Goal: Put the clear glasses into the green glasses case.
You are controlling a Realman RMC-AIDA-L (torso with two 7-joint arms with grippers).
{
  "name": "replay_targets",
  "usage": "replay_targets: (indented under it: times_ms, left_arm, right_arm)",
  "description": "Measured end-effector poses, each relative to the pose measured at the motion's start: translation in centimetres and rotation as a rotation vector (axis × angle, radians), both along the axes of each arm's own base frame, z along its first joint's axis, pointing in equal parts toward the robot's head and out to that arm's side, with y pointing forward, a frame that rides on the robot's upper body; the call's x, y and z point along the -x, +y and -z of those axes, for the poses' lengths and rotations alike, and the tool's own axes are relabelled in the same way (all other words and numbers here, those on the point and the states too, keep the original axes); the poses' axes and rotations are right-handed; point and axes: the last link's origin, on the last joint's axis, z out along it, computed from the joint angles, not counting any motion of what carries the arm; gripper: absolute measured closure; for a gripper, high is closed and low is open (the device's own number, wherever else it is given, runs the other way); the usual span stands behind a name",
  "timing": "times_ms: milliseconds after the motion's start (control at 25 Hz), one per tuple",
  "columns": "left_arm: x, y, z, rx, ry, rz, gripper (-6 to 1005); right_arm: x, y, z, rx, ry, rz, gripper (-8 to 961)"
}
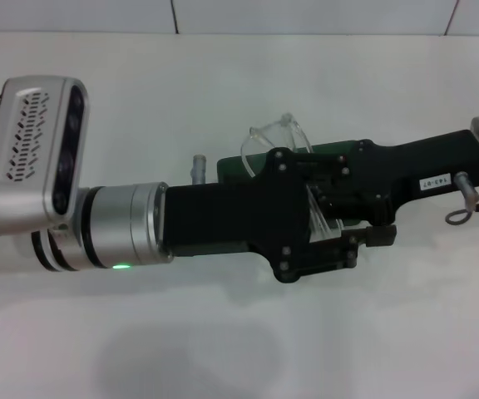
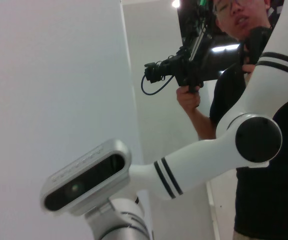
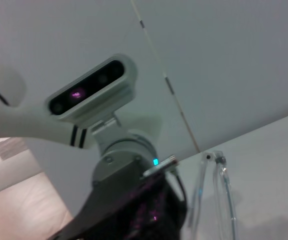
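The green glasses case (image 1: 238,167) lies on the white table, mostly covered by both black grippers, which meet above it. The clear glasses (image 1: 278,133) stand tilted over the case. Their lens front rises behind the grippers and a thin clear arm (image 1: 318,218) runs down between the black parts. My left gripper (image 1: 364,224) reaches in from the left. My right gripper (image 1: 285,166) comes from the right. It holds the glasses. In the right wrist view the clear glasses (image 3: 219,200) show close by, beside the left arm's wrist (image 3: 126,160).
The white table (image 1: 239,332) spreads all around, with a white wall behind it. The left arm's silver camera housing (image 1: 36,150) sticks out at the left. A person with a camera rig (image 2: 194,60) stands behind the right arm (image 2: 244,135) in the left wrist view.
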Motion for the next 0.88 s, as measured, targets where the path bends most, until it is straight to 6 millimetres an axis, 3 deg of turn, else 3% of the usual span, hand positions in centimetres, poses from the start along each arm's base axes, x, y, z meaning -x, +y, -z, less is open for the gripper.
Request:
replay_targets:
  times_ms: [880]
  left_arm:
    - [0.0,0.3,-0.1,-0.007,-0.001,-0.018,517]
  right_arm:
    - [-1.0,0.4,-1.8,-0.027,0.004,0.032,841]
